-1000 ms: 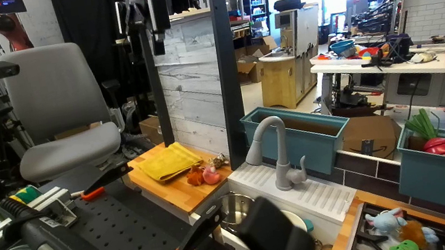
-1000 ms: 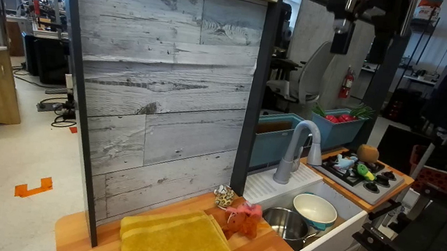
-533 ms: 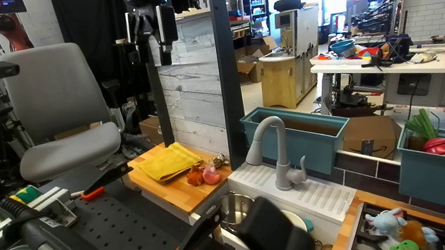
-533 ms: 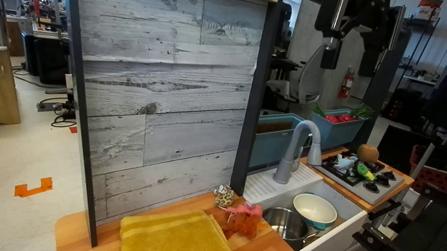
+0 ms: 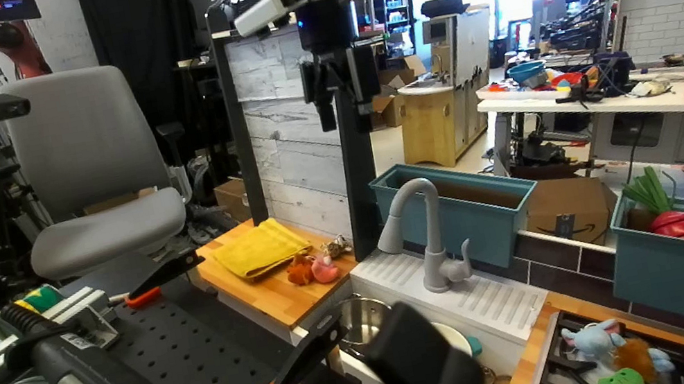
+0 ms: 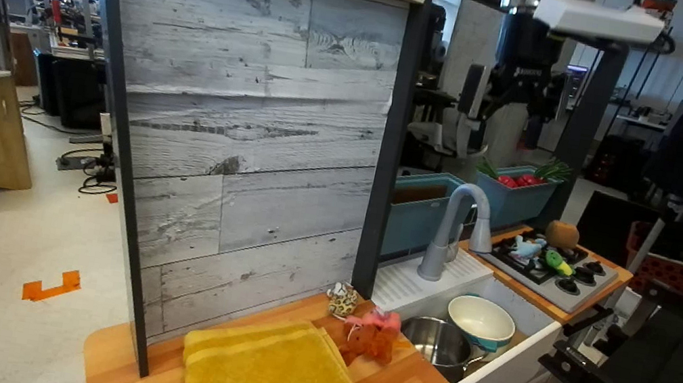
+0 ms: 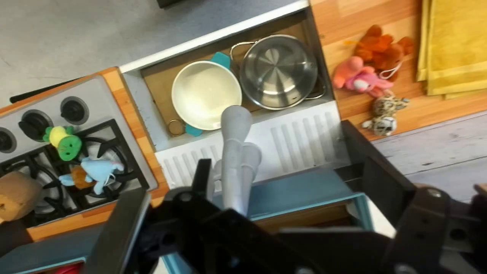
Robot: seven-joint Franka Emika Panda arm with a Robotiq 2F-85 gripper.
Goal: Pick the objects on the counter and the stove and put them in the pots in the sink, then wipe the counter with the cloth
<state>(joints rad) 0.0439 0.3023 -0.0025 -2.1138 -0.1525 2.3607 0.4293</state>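
- Wrist view: on the counter [image 7: 338, 19], the red-brown toy [image 7: 384, 52], the pink toy [image 7: 365, 76] and the spotted toy [image 7: 384, 113] are lying in a cluster toward the right edge; on the stove [image 7: 99, 99], the blue toy [image 7: 99, 170] and the green toy [image 7: 69, 147] are lying toward the left edge.
- The gripper [image 5: 345, 118] is hanging high between both groups; its jaws are standing wide apart and are holding nothing, only the faucet [image 7: 233, 163] is appearing below.
- In my judgement, the coming pick is depending on this sideways gap; which group is nearer, I am not able to tell.
- The pink toy's long axis is slanting, and it is touching the red-brown toy.
- In the sink [image 7: 213, 37], the white pot [image 7: 205, 95] and the metal pot [image 7: 279, 72] are standing just beside each other.
- The yellow cloth [image 7: 456, 45] is running past the wrist view's right edge; in an exterior view, a blurred black shape [image 5: 421, 362] is covering much of the white pot.
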